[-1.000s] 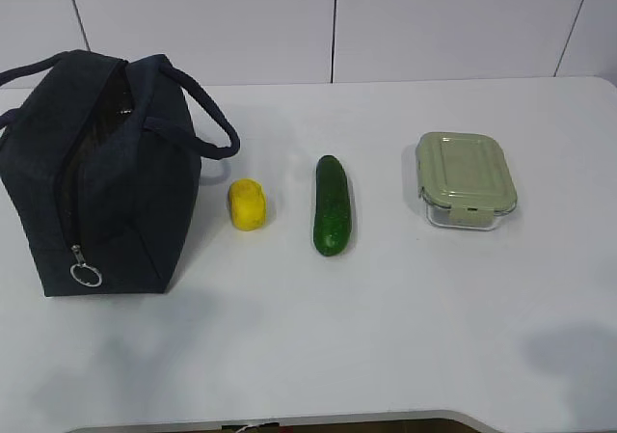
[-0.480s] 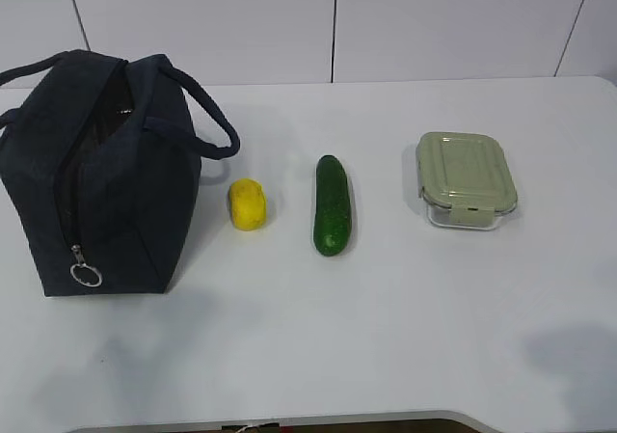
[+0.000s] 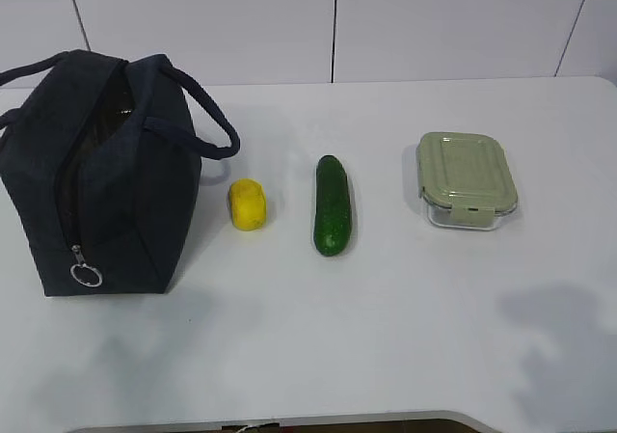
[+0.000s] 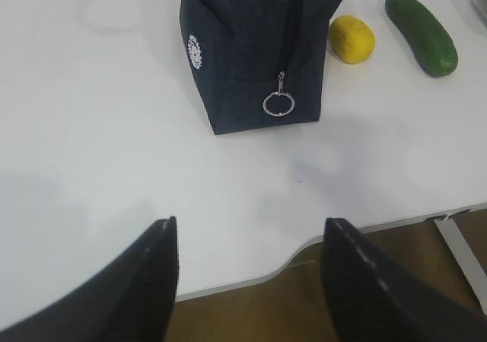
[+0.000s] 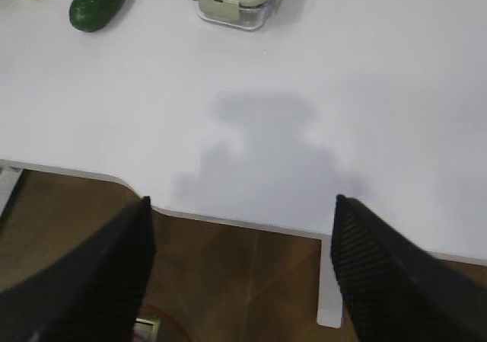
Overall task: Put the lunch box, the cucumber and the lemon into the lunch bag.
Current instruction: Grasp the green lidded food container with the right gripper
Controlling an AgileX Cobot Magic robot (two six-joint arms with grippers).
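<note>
- Four task items sit on the white tabletop in the exterior view: lunch bag at left, then lemon, cucumber, lunch box at right, each apart from the next.
- Neither arm appears in that view.
- Left wrist view alone shows the left tool, jaws wide and empty, near the tabletop edge before the bag's ring pull.
- Right wrist view alone shows the right tool, jaws wide and empty, well short of the lunch box.

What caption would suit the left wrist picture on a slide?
Open left gripper hovers above the table edge, facing the navy lunch bag, lemon and cucumber.
</note>
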